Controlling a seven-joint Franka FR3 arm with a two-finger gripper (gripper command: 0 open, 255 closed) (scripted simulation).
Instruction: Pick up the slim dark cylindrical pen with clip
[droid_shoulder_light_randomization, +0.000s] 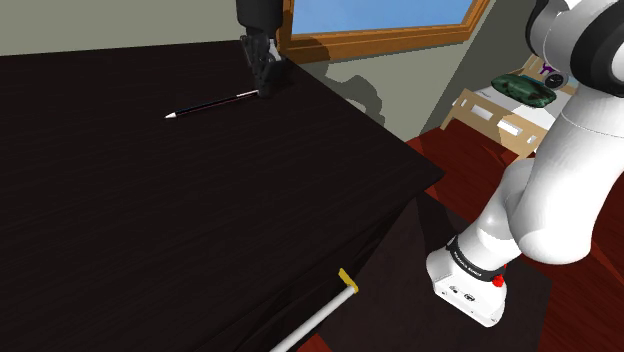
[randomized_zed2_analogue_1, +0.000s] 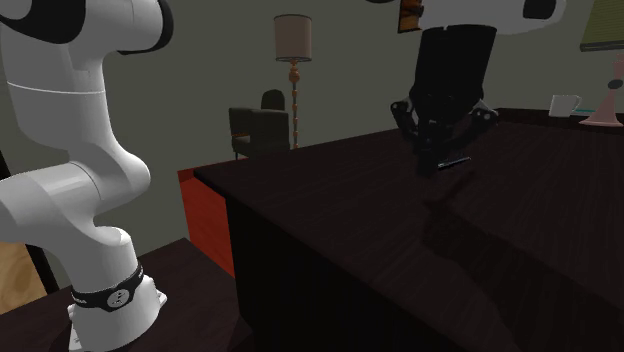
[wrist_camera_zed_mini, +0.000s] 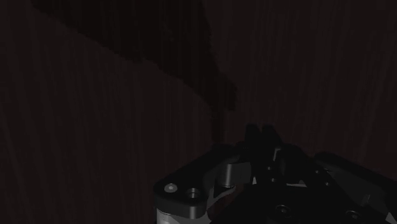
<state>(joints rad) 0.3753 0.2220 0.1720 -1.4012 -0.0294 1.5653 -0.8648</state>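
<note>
Shoulder view: gripper (droid_shoulder_light_randomization: 267, 86) down at the dark table (droid_shoulder_light_randomization: 150, 230), set on one end of the pen (droid_shoulder_light_randomization: 215, 104). The rest of the pen runs out from the fingertips across the tabletop, and its pale tip is the point farthest from the gripper. Second exterior view: gripper (randomized_zed2_analogue_1: 432, 166) with fingers drawn narrow, a short stub of pen (randomized_zed2_analogue_1: 458, 160) poking out just beside the tips. They look clasped on the pen, though the contact itself is dark and hard to read. Wrist view: fingertips (wrist_camera_zed_mini: 253, 135) close together over the dark tabletop. Risks, as judged: the hold is at the very end, not the middle, so on lifting the long free length may swing down and pivot in the pads, or slip out altogether. A slim round barrel gives little surface to pinch. If the tips sit against the table, pulling sideways could drag the pen instead of raising it. Count: one pen, one gripper, one table.
</note>
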